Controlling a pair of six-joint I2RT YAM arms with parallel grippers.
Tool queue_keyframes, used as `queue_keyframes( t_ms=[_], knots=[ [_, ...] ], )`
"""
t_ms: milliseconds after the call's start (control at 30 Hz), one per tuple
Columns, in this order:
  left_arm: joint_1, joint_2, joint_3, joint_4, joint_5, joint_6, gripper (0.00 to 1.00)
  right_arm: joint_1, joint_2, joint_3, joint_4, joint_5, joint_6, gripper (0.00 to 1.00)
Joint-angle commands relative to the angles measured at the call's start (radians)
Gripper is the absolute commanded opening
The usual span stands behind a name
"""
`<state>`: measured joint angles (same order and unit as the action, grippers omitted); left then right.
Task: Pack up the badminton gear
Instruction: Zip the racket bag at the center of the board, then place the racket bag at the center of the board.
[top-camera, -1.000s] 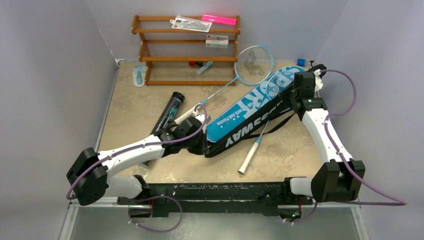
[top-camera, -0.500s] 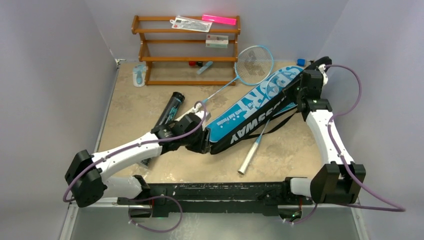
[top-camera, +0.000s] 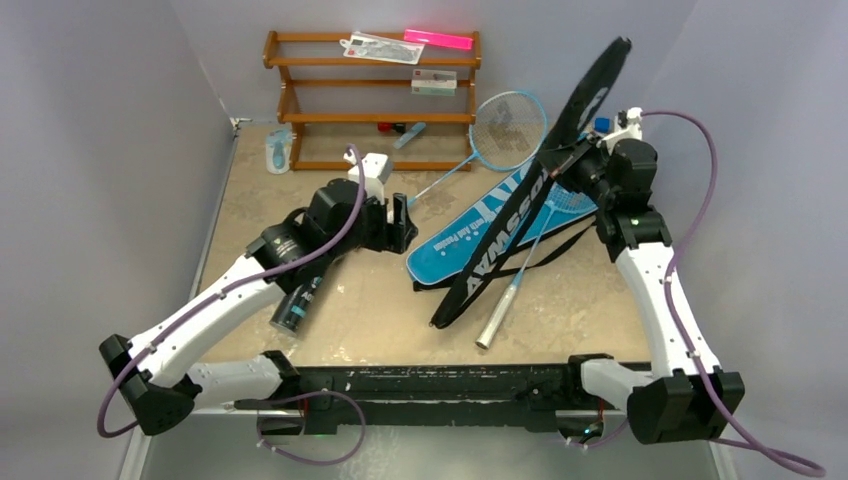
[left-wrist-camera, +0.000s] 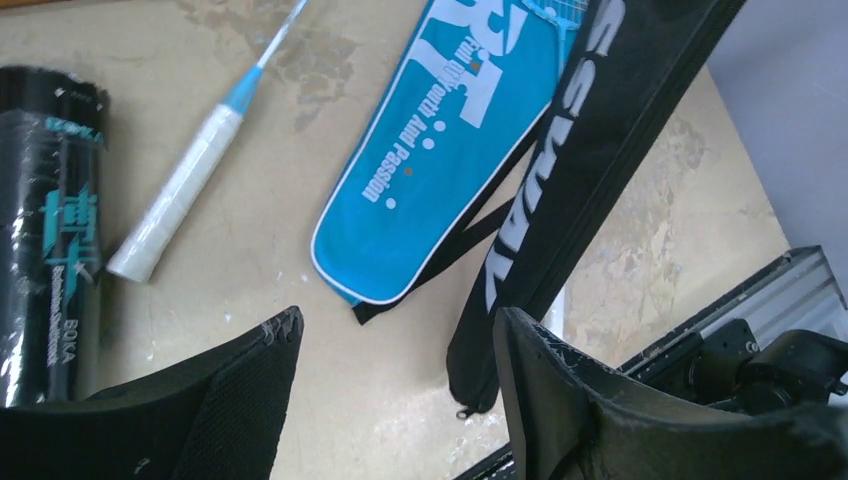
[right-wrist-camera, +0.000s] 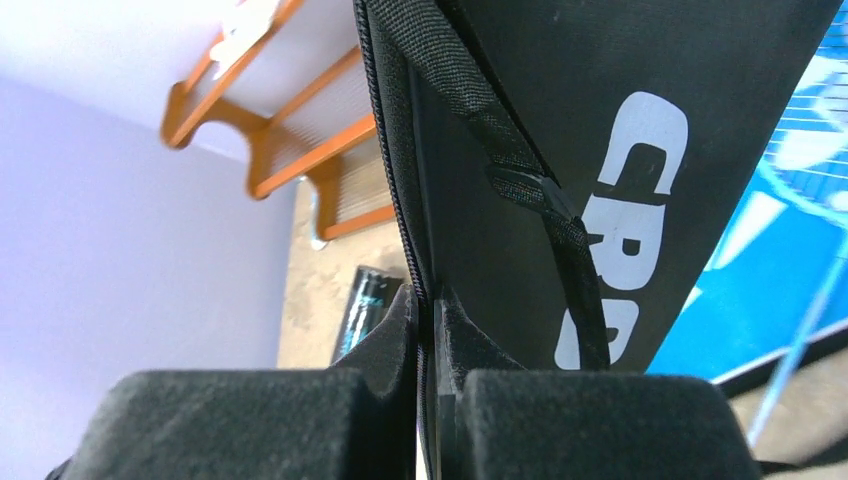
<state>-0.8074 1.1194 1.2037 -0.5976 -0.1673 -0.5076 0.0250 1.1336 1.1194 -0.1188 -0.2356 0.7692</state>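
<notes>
hold the black cover (top-camera: 500, 240) steady, tilted, with right gripper (right-wrist-camera: 428, 320) clenched on its zip edge; steer released, empty left gripper (left-wrist-camera: 395, 350) toward the cover's free end.

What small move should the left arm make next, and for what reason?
Probably move the left gripper to the lower end of the black cover to grasp it. Its jaws are open and empty, that end is free nearby, and the right gripper holds the black cover raised on edge.
</notes>
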Motion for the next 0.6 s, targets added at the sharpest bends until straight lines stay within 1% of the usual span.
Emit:
queue_keyframes(
  t_ms=[0, 67, 133, 167, 267, 367, 567],
  knots=[
    [0.002, 0.074, 0.054, 0.121, 0.107, 0.083, 0.68, 0.123, -0.055, 0.045, 0.129, 0.047, 0.073, 0.0],
    [-0.002, 0.107, 0.072, 0.176, 0.171, 0.085, 0.69, 0.157, -0.044, 0.073, 0.086, 0.088, 0.096, 0.0],
    [-0.036, 0.134, 0.083, 0.24, 0.214, 0.114, 0.69, 0.166, -0.031, 0.086, 0.07, 0.087, 0.131, 0.0],
    [-0.071, 0.149, 0.09, 0.267, 0.19, 0.134, 0.71, 0.171, -0.025, 0.09, 0.066, 0.086, 0.141, 0.0],
    [-0.186, 0.221, 0.141, 0.288, 0.036, 0.209, 0.72, 0.177, -0.023, 0.091, 0.062, 0.084, 0.156, 0.0],
    [-0.204, 0.299, 0.21, 0.26, -0.018, 0.209, 0.71, 0.182, -0.031, 0.082, 0.068, 0.082, 0.168, 0.0],
    [-0.214, 0.37, 0.252, 0.299, -0.027, 0.226, 0.7, 0.184, -0.046, 0.059, 0.078, 0.083, 0.184, 0.0]
  ],
)
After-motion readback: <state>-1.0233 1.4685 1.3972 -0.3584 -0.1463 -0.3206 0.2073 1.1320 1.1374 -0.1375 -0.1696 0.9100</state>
